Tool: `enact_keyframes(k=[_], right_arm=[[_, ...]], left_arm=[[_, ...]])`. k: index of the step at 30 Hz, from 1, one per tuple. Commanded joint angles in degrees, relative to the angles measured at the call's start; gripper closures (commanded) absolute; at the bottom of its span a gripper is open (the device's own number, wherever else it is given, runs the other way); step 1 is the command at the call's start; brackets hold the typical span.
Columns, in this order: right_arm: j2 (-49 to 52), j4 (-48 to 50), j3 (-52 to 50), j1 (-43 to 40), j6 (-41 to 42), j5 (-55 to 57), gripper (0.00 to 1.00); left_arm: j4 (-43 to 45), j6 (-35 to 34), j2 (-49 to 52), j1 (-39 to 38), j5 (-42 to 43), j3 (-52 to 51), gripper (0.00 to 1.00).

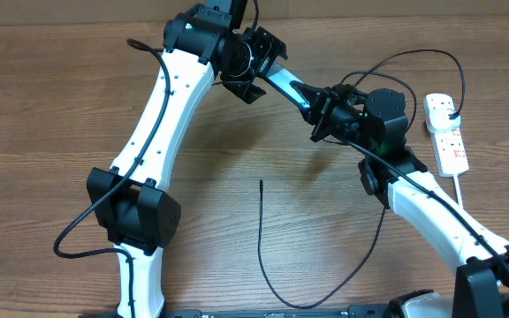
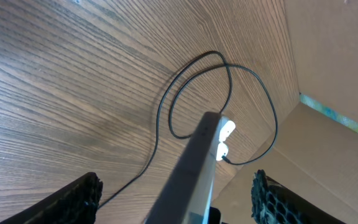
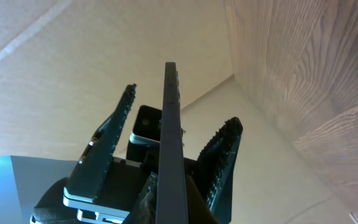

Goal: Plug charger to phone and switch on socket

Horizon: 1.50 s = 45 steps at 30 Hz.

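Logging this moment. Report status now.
Left gripper open, fingers either side of phone. Right gripper shut on phone, off the table. Cable tip loose on table, not in phone. No obstruction seen.

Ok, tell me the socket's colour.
The socket is white with small red marks; the overhead view shows it best.

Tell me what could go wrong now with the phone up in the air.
The phone hangs above the table gripped by the right gripper alone; the left gripper is open around it, so a slip could drop it. The charger trails under the right arm and could snag.
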Motion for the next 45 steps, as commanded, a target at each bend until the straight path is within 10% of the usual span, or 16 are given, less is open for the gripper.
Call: enact_keyframes(k=[1, 7, 17, 45], right_arm=[[-0.6, 1.1, 0.8, 0.0, 7.9, 0.9, 0.96], [-0.6, 1.1, 0.8, 0.0, 7.9, 0.9, 0.96], [-0.6, 1.1, 0.8, 0.0, 7.9, 0.9, 0.96], [-0.6, 8.7, 0.8, 0.0, 7.9, 5.7, 0.96]], left_arm=[[0.1, -0.1, 0.1, -0.3, -0.9, 0.4, 0.25], [0.1, 0.1, 0.1, -0.3, -0.9, 0.4, 0.53], [0.1, 0.1, 0.1, -0.3, -0.9, 0.4, 0.67], [8.5, 0.5, 0.1, -0.1, 3.8, 0.3, 0.52]])
